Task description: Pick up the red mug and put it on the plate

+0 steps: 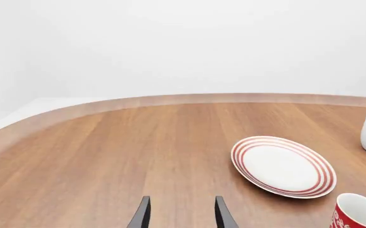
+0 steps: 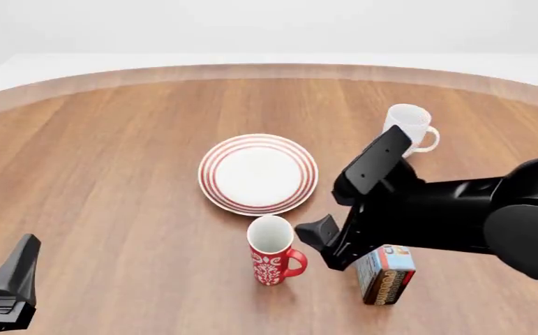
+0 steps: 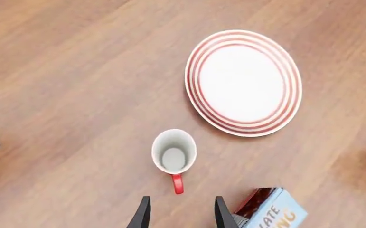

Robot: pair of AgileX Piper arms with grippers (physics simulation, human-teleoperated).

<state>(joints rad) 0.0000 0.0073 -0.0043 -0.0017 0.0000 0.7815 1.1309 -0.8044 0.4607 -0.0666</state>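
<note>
The red mug (image 2: 271, 252) stands upright on the table just in front of the plate (image 2: 257, 173), not on it, with its handle pointing right. My right gripper (image 2: 317, 236) hovers above and to the right of the mug, open and empty. In the right wrist view its fingers (image 3: 142, 214) are spread and look down on the mug (image 3: 173, 154), whose handle points toward the gap between them, with the plate (image 3: 243, 83) beyond. My left gripper (image 2: 12, 283) is open and empty at the front left, far from both. The left wrist view shows the plate (image 1: 283, 166) and the mug's rim (image 1: 359, 213).
A plain white mug (image 2: 408, 127) stands behind and right of the plate. A blue and brown box (image 2: 385, 273) stands right of the red mug, under my right arm. The wooden table's curved far edge (image 2: 269, 70) runs across the back.
</note>
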